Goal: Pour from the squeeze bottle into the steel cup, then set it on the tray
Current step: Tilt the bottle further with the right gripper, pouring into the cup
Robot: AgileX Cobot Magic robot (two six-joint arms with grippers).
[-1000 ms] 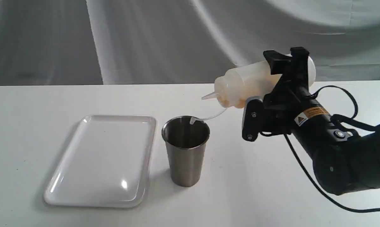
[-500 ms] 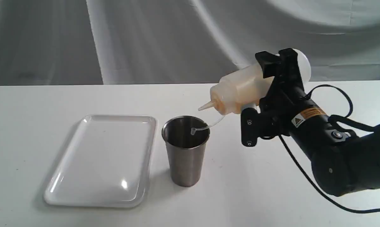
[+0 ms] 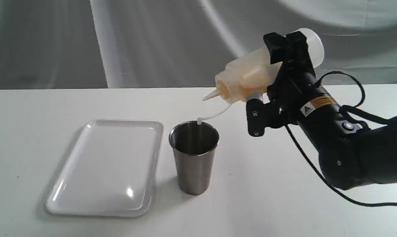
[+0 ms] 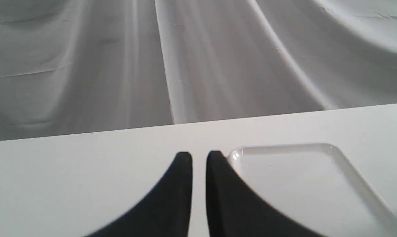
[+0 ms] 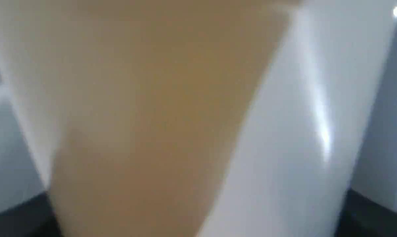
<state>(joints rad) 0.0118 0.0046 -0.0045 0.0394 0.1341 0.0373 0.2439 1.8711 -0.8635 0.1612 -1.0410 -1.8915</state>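
Note:
My right gripper (image 3: 285, 42) is shut on the squeeze bottle (image 3: 247, 79) and holds it tilted in the air, base high. Its nozzle (image 3: 207, 96) points down and left, above and just right of the steel cup (image 3: 194, 161). The tethered cap (image 3: 199, 121) dangles at the cup's far rim. Amber liquid lies towards the bottle's neck. The bottle (image 5: 152, 115) fills the right wrist view. The white tray (image 3: 86, 184) lies flat, left of the cup. In the left wrist view my left gripper (image 4: 199, 158) is shut and empty above the table, beside the tray's corner (image 4: 284, 148).
The white table (image 3: 267, 197) carries only the tray and the cup. A grey cloth backdrop (image 3: 152, 42) hangs behind its far edge. A black cable (image 3: 317, 171) trails from my right arm over the table at the right.
My right arm has risen and shifted slightly left with the bottle, whose base is tipped higher. The dangling cap has lifted from inside the cup to its rim.

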